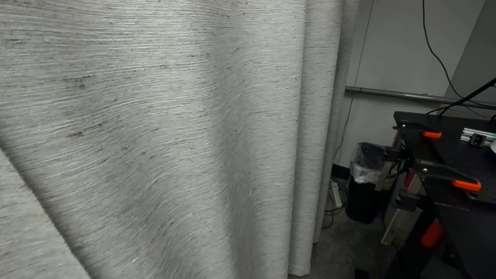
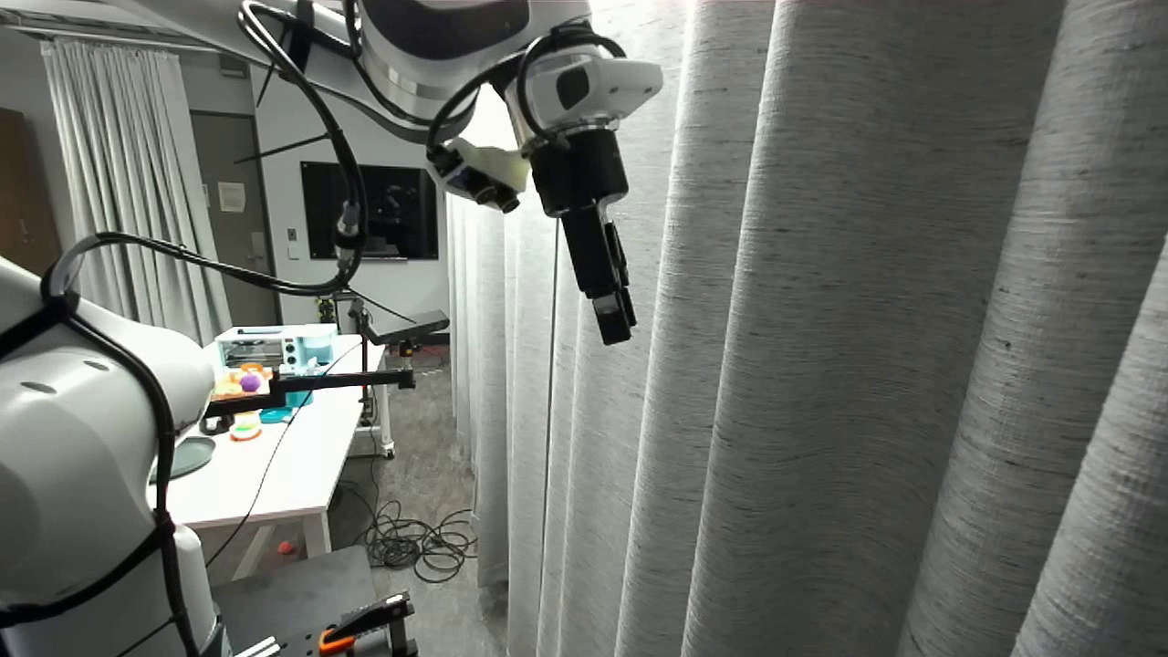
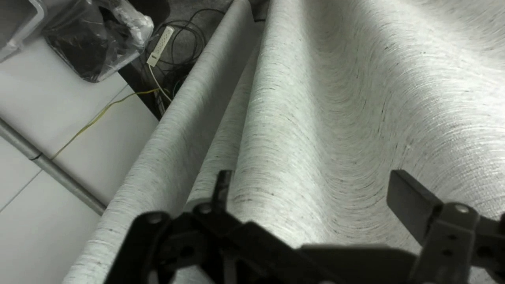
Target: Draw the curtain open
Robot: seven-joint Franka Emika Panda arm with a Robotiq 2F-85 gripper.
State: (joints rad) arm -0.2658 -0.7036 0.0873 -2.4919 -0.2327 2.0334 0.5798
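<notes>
The curtain (image 1: 174,128) is a large light grey-white woven sheet hanging in vertical folds. It fills most of an exterior view and the right side of another exterior view (image 2: 839,319). In the wrist view the curtain (image 3: 339,98) runs between and beyond the fingers, with its folded edge on the left beside the white wall. My gripper (image 2: 616,318) points down in front of the curtain. In the wrist view the gripper (image 3: 309,185) is open, its fingers wide apart with one fold between them. Nothing is pinched. Whether the fingertips touch the fabric is unclear.
A black table (image 1: 461,159) with orange-tipped clamps (image 1: 467,185) stands right of the curtain. A lined black bin (image 1: 364,201), a power strip (image 1: 336,193) and a wall pipe (image 1: 403,95) are near it. A white table (image 2: 319,447) and coiled cables (image 2: 411,547) lie behind.
</notes>
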